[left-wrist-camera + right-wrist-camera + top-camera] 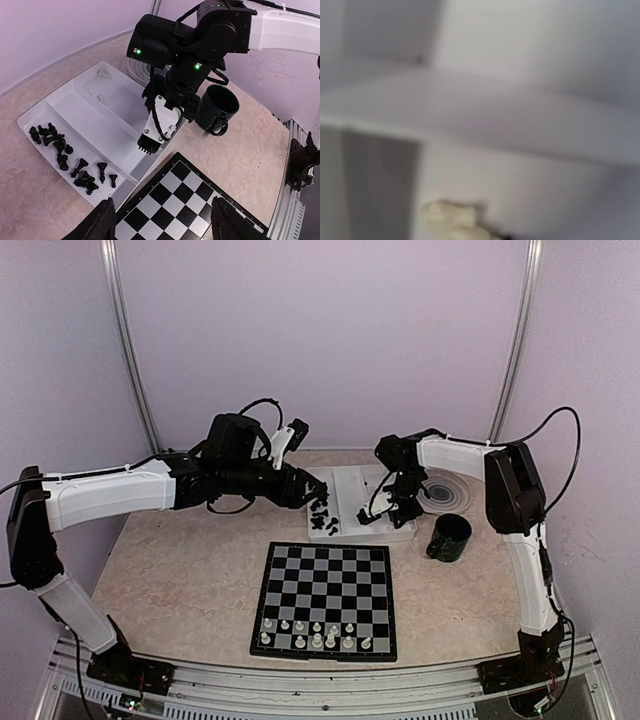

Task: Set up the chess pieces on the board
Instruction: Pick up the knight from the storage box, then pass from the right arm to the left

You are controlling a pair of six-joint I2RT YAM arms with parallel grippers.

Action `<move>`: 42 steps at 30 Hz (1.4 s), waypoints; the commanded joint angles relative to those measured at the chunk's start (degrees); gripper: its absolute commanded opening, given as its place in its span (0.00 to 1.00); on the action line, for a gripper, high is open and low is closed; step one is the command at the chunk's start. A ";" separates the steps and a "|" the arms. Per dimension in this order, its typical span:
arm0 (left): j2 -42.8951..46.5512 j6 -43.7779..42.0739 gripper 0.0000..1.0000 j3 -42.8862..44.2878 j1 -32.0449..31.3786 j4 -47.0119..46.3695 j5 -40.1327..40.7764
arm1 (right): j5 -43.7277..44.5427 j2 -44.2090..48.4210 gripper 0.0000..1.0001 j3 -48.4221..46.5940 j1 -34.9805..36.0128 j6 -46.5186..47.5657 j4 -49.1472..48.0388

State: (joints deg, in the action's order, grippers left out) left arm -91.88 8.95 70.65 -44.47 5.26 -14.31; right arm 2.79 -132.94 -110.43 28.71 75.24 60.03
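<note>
The board point(325, 598) lies flat on the near middle of the table, with white pieces point(315, 632) standing in its two nearest rows and the other squares bare. Just past its far edge sits a white tray point(75, 107). The black pieces point(62, 159) lie heaped in the tray's left compartment, some upright and some tipped over. The left gripper point(162, 220) hangs above the board's far edge near that heap, its fingers spread wide with nothing between them. The right gripper point(149, 145) points down into the tray's right part, tip close to the floor. Its jaws are closing, still slightly apart; I cannot tell whether they are pinching a piece. Its wrist view is blurred, showing tray walls and one pale piece point(451, 217) at the bottom edge. A dark mug point(217, 105) stands right of the tray.
</note>
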 commanded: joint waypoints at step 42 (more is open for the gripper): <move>-25.87 29.76 0.39 16.56 -5.34 -21.02 -1.65 | -52.80 32.39 0.14 32.20 -7.62 -45.94 -35.16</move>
State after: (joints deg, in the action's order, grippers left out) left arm -115.74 37.21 84.53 -49.95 -15.31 -14.74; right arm -48.80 -102.59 -78.89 20.84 29.21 26.04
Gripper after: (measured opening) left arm 0.413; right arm 0.149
